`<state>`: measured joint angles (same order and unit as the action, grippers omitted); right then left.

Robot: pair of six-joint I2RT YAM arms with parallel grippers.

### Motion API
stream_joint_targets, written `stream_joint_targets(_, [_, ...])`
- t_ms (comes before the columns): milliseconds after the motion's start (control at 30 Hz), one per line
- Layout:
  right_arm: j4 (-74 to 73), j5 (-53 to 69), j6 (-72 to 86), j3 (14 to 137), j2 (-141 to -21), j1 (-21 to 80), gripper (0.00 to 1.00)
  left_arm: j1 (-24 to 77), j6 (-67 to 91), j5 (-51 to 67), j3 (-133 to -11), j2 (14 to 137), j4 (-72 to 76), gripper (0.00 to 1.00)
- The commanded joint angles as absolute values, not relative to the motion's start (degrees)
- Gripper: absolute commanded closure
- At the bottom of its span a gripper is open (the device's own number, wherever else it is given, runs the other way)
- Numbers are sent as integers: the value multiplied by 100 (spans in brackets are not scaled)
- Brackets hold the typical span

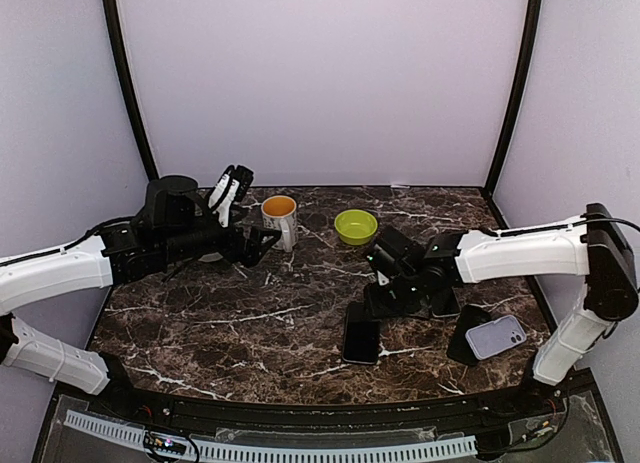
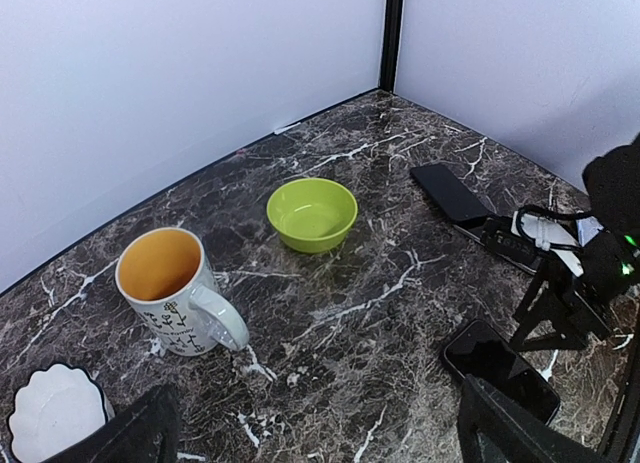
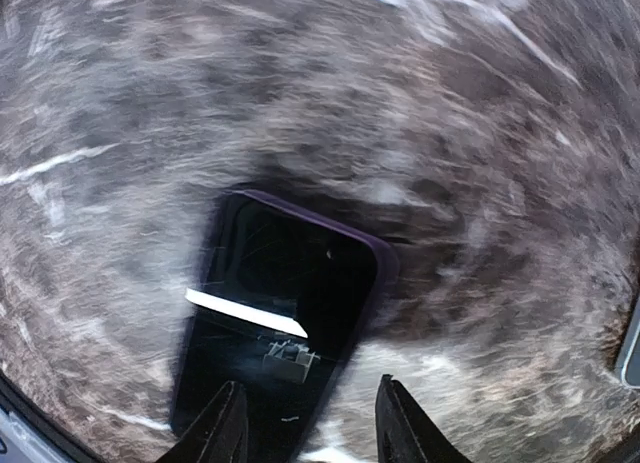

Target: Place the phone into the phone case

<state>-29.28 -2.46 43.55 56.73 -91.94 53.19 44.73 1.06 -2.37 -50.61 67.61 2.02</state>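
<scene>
A black phone lies flat and screen up near the table's front middle. In the right wrist view the phone shows a dark purple rim around its edge, and I cannot tell whether that rim is a case. My right gripper hovers just over its near end, open, with nothing between the fingers. In the top view the right gripper sits just behind the phone. A lilac phone case with camera cutouts rests on a black slab at the right. My left gripper hangs open by the mug, holding nothing.
A white mug with an orange inside, a green bowl and a white scalloped dish stand at the back left. Two more flat black devices lie behind the right arm. Walls close the table's back and sides.
</scene>
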Motion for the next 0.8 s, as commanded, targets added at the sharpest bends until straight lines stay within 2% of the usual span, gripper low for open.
stream_joint_targets(0, [-3685,-1598,4131,6571,-9564,6363,55,4458,44,-215,-4983,6738,203,1])
stream_joint_targets(167, [-4039,-1510,4132,7297,-10440,6942,58,4453,44,-277,-4975,6763,211,1])
stream_joint_targets(367, [-4221,-1467,4512,7497,-11008,7271,58,4449,-126,-285,-4975,6779,207,1])
stream_joint_targets(467, [-4308,-1464,4668,7501,-11263,7402,70,4455,-144,-285,-4966,6777,215,1])
stream_joint_targets(667, [-5029,-1633,4911,7773,-11903,7784,80,4454,-178,-322,-4957,6770,220,1])
stream_joint_targets(767, [-5254,-1603,5001,7716,-12054,7941,82,4456,-187,-332,-4957,6768,220,1])
